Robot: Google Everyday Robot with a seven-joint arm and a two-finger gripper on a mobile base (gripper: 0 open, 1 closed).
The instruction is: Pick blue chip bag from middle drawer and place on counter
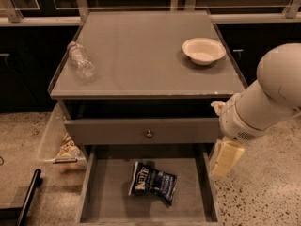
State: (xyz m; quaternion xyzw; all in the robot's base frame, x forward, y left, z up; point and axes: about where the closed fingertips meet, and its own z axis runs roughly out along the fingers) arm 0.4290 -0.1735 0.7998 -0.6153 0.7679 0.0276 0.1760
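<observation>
The blue chip bag point(153, 182) lies flat on the floor of the open middle drawer point(108, 192), near its centre, with the white lettering facing up. The counter point(141, 55) is the grey cabinet top above it. My gripper point(226, 158) hangs from the white arm at the right. It sits just outside the drawer's right wall, above floor level and to the right of the bag. It holds nothing that I can see.
A white bowl point(203, 50) sits at the counter's back right and a clear plastic bottle point(81, 60) lies at its left. A drawer front with a round knob point(149, 134) is above the open drawer. A clear bin point(49, 138) at the left holds a pale snack packet point(68, 149).
</observation>
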